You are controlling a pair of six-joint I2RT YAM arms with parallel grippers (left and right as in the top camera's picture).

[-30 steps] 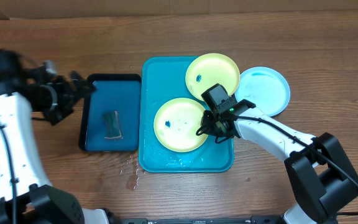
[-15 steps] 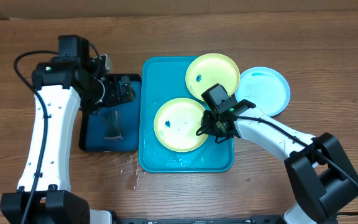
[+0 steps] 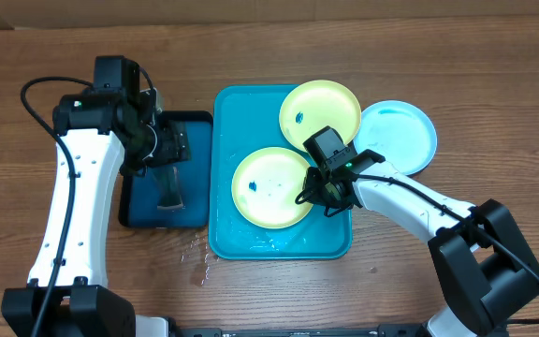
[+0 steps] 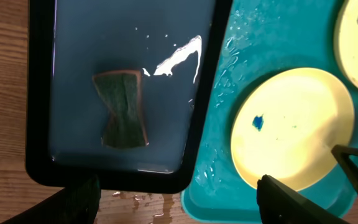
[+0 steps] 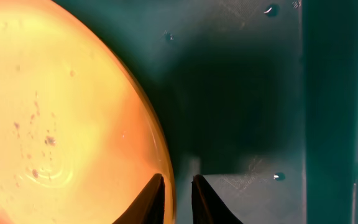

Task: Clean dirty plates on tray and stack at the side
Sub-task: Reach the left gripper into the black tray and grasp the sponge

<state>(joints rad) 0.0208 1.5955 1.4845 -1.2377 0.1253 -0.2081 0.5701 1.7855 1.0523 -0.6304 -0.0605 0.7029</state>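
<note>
Over dark tray (image 3: 138, 212), left tool (image 3: 183, 142) newly arrived, wide open, empty; right tool (image 5: 178, 190) barely parted.

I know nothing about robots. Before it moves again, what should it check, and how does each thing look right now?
1. Is the sponge lying free in the dark-blue tray? Ok.
2. Is the left pincer open wide enough for the sponge? Ok.
3. Is the right pincer astride the rim of the near yellow-green plate? Ok.
4. Is that grip firm? Cannot tell.
5. Is the near yellow-green plate clean? Not ok: a blue smear shows. The far yellow-green plate has one too.
6. Is the light blue plate lying beside the turquoise tray? Ok.
</note>
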